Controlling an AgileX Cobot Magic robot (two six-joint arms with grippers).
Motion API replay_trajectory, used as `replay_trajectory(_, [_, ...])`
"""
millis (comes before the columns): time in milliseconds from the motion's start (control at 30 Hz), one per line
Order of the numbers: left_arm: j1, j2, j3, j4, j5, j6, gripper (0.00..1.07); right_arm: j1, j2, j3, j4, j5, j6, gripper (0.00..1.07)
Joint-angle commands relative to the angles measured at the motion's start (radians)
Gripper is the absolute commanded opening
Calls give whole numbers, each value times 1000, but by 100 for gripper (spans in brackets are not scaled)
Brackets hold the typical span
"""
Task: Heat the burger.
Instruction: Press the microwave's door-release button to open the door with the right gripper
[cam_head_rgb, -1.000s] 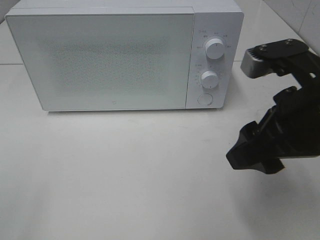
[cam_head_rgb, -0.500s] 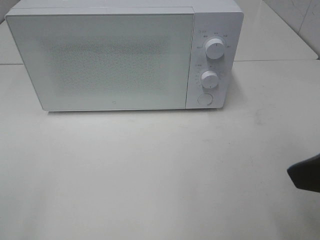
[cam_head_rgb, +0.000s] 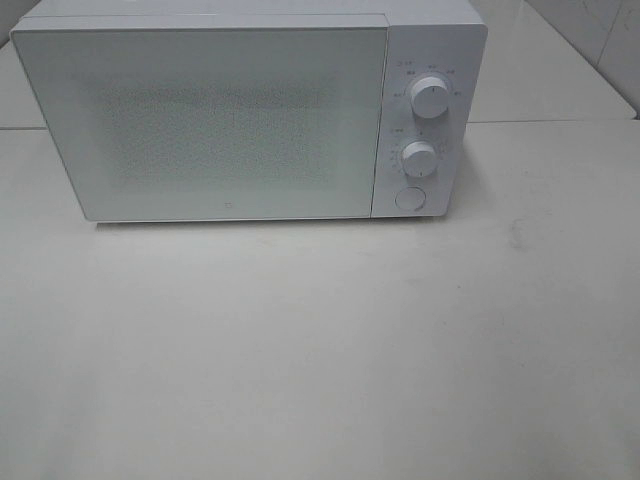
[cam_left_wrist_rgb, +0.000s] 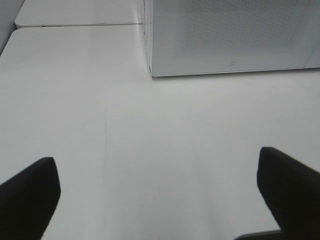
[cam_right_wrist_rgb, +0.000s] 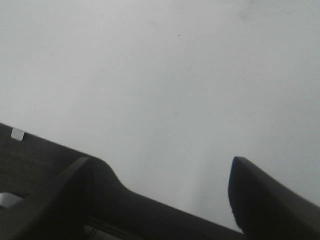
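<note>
Tabletop first: the broad white matte tabletop (cam_head_rgb: 300, 350) fills the near half of the high view, and neither of my arms shows there. At its far edge stands the white box-shaped microwave oven (cam_head_rgb: 240, 120), its long side running left to right, its speckled frosted door (cam_head_rgb: 200, 130) closed flush. On the right-hand panel sit the white round upper knob (cam_head_rgb: 430, 97), the white round lower knob (cam_head_rgb: 419, 158) and the flat round button (cam_head_rgb: 408, 198) below them. I see the burger in no view; it may be behind that frosted door, but I cannot tell through it. So I judge the coming move turns on the oven, not on bare table: it lies ahead and to the right of my left pincer (cam_left_wrist_rgb: 157, 165), whose black fingers (cam_left_wrist_rgb: 30, 185) stand spread wide with nothing between them. The left wrist view shows the oven's near left corner and the door's lower edge, which the high view gives only from above. My right pincer (cam_right_wrist_rgb: 160, 165) is also spread and empty, and its wrist view shows only plain table, no oven at all. The controls are on the right, so I would expect that arm to be the nearer to them, though its distance I cannot tell.
</note>
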Motion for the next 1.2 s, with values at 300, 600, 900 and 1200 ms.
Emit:
replay_trajectory(300, [2,-21,3,-4,0,-7,100,-162,-355,54,-50,26,-9,73])
replay_trajectory(600, [2,-20,3,-4,0,-7,100,-163,-451,54,-50,26,-10,73])
replay_trajectory(900, [2,-19,3,-3,0,-7,100,-163,-447,48,-50,19,-10,73])
replay_trajectory(1200, [2,-19,3,-3,0,-7,100,-163,-296,30,-44,-158,-10,73])
